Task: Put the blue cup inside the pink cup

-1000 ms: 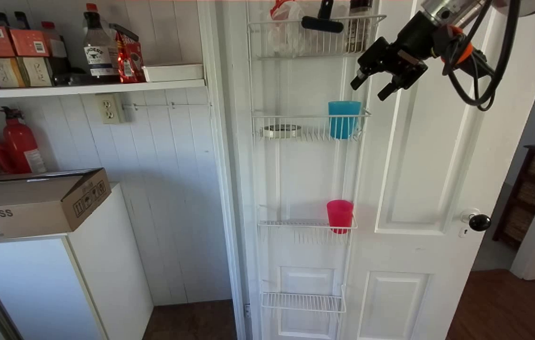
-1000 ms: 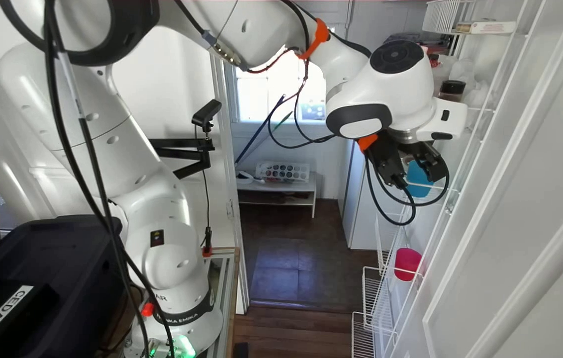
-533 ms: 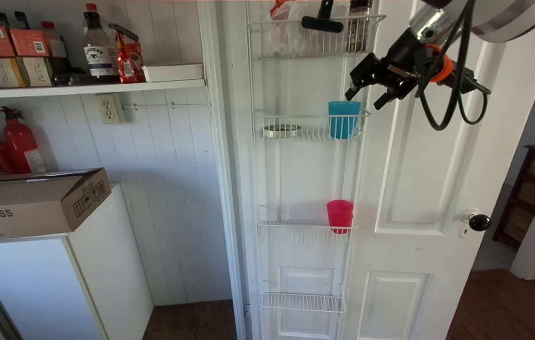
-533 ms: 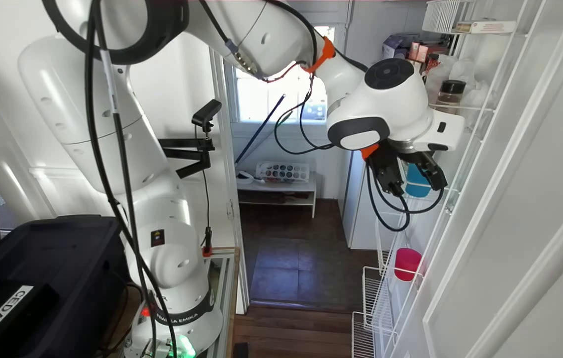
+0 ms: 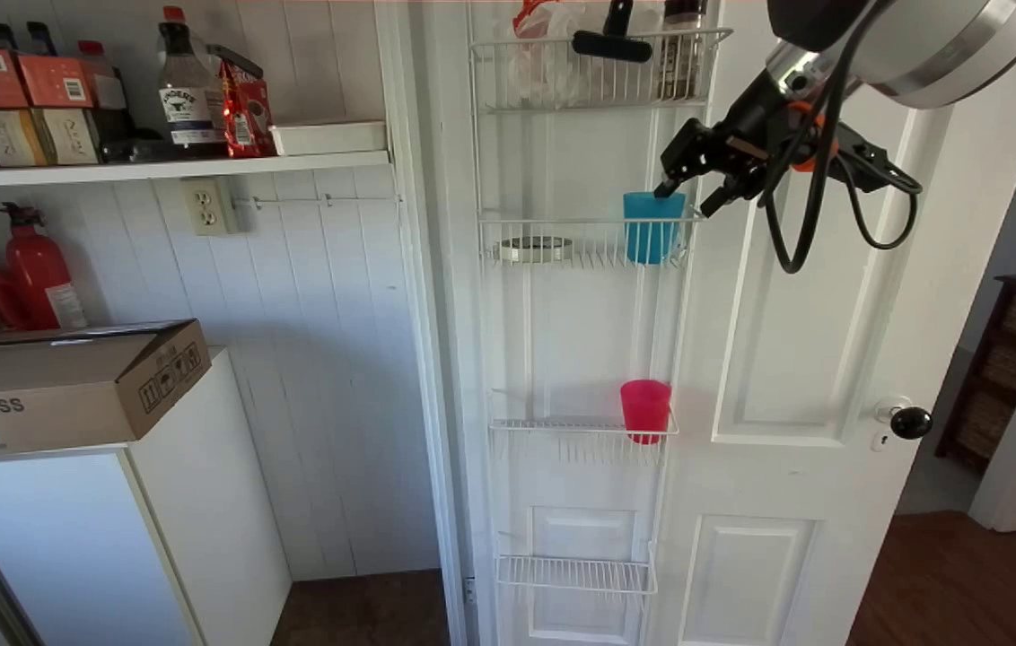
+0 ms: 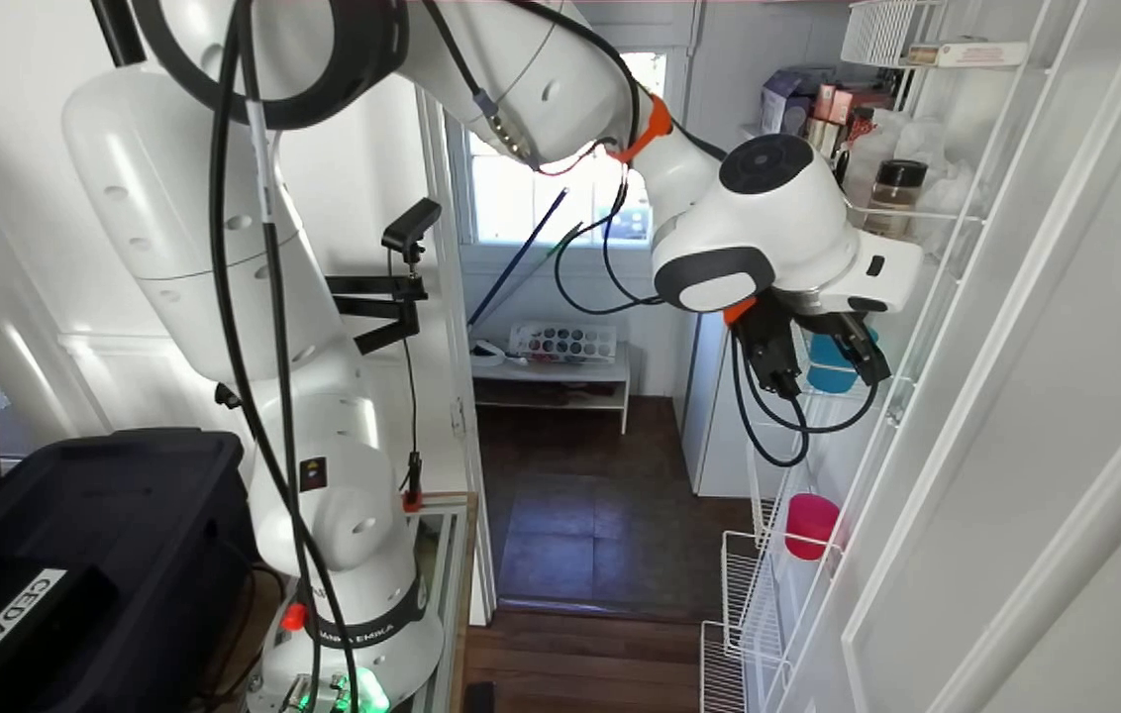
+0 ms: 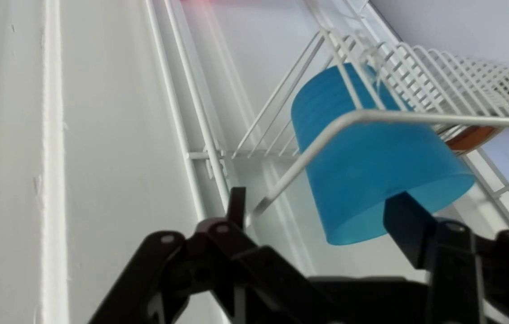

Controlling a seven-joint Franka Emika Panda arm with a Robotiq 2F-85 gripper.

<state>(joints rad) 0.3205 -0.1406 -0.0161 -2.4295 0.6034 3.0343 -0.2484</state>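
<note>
1. The blue cup (image 7: 371,153) stands upright in the basket (image 7: 416,117); the pink cup (image 5: 647,408) is below the basket.
2. The end effector (image 7: 319,207) is spread, gripping nothing, near the basket's corner.
3. The blue cup is probably light, smooth and a little flexible: take its wall gently, above the basket.

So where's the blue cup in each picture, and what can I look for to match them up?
In an exterior view: the blue cup is right of the middle, in the upper half.
In an exterior view: the blue cup is right, halfway down, partly behind the gripper.
In the wrist view: the blue cup is big, right of the middle.
Shared landmark: the white wire shelf holding it.
</note>
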